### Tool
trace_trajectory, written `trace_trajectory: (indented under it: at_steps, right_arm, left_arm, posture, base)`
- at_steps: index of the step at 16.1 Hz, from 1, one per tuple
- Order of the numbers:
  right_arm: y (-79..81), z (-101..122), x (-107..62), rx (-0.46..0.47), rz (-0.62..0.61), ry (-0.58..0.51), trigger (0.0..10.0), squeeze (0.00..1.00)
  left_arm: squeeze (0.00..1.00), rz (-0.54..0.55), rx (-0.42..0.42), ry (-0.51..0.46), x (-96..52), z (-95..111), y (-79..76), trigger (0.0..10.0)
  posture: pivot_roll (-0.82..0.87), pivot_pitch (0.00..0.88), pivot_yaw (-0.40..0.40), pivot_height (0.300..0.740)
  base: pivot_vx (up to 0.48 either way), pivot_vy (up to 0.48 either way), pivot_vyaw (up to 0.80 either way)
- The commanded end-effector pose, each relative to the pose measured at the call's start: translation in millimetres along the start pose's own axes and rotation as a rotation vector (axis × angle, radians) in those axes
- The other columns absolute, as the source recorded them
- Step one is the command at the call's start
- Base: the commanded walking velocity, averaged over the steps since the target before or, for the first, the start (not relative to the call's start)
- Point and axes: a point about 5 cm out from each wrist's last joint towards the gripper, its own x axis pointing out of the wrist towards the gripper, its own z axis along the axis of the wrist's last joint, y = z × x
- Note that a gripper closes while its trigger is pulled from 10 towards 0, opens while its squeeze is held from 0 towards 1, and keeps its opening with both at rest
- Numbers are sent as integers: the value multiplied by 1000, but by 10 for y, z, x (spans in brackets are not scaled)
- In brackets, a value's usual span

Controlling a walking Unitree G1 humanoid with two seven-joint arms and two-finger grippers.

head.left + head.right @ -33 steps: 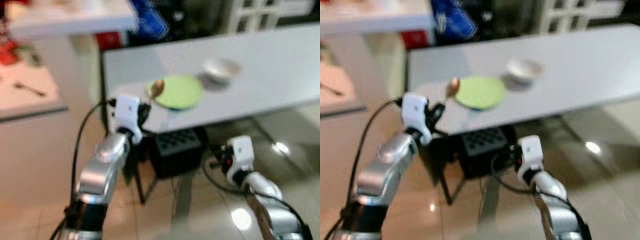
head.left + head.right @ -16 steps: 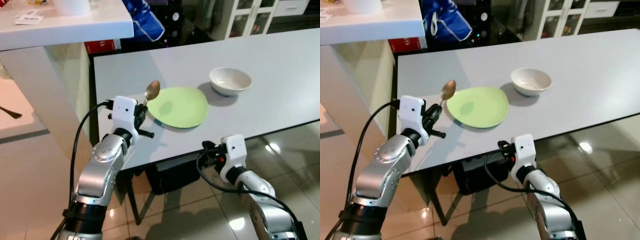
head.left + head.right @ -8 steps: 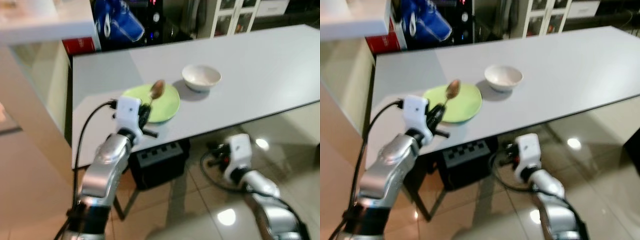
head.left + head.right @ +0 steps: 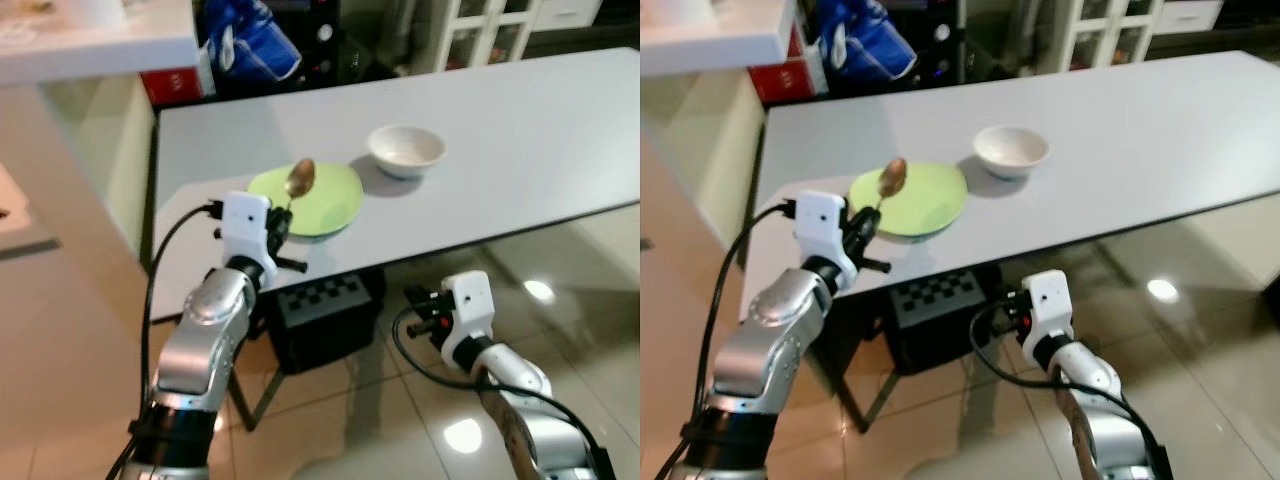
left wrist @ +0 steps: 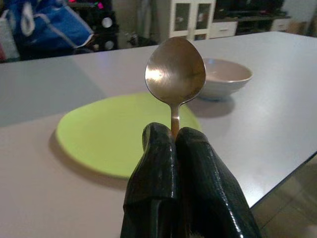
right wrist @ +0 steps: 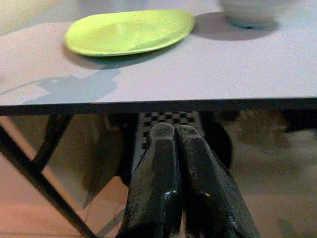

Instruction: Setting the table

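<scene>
The left end effector (image 5: pixel 174 144) is clamped on the handle of a spoon (image 5: pixel 175 72), held upright just above the worktop (image 4: pixel 520 120) before the green plate (image 4: pixel 320 205); the bowl (image 4: pixel 406 150) stands beside the plate. The right end effector (image 6: pixel 176 131) hangs pressed together below the worktop edge

Wide bare table (image 4: pixel 540 140) stretches right of the bowl (image 4: pixel 406 150). Plate (image 4: pixel 306 199) and bowl crowd the near-left corner. Below the edge, a black box (image 4: pixel 940 320) and table legs block low passage.
</scene>
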Motion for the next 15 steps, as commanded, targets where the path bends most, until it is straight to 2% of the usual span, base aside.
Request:
trace_trajectory:
  at_steps: [1, 12, 15]
  right_arm:
    - [-24, 20, -1, -10, -1, -3, 10000, 0]
    - [-12, 24, -1, -16, 7, -2, 10000, 0]
    - [-7, 23, -17, -16, 4, -1, 10000, 0]
  left_arm:
    - [0, 3, 8, -5, 28, 27, -17, 0]
    - [0, 18, -6, 6, 53, 14, -42, 0]
    - [0, 21, -9, 11, 52, 17, -32, 0]
  posture:
    - [-40, 0, 32, 740]
    - [-44, 0, 35, 740]
    - [-46, 0, 39, 740]
  base:
    - [461, 0, 0]
    - [457, 0, 0]
    - [0, 0, 0]
